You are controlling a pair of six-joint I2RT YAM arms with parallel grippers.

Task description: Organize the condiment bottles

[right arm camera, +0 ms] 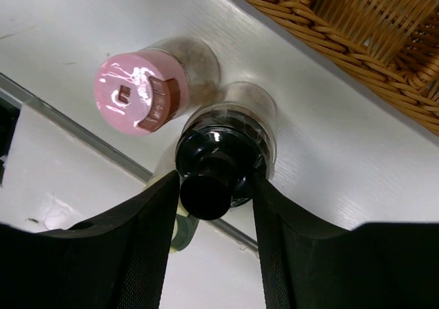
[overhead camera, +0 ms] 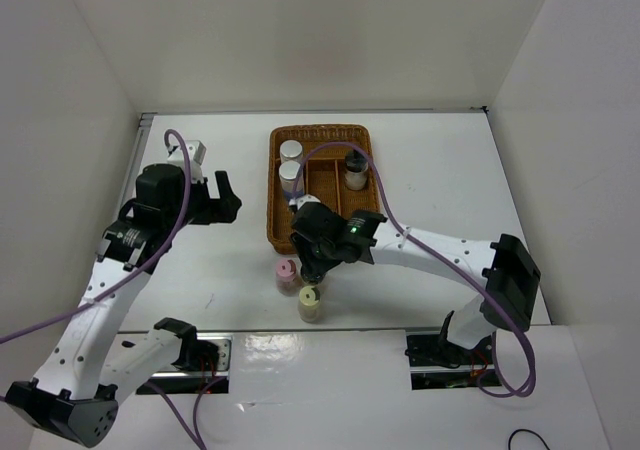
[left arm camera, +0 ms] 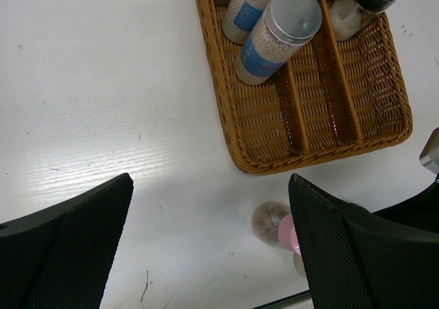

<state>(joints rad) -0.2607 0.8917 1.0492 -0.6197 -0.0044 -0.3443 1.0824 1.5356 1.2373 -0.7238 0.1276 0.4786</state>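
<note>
One black-topped bottle [right arm camera: 221,136] stands on the table [right arm camera: 329,137] just beside the pink-capped bottle [right arm camera: 136,93], its top between the part-open fingers of the right gripper [right arm camera: 216,191]; the left gripper [left arm camera: 210,185] hangs spread apart.

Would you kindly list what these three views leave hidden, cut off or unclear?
- Top view: the right gripper largely covers the clear black-topped bottle standing on the white table.
- Right wrist view: its finger hides most of the yellow-capped bottle; whether the fingers grip the black top is unclear.
- Left wrist view: the top edge crops one silver-capped blue-labelled bottle.
</note>
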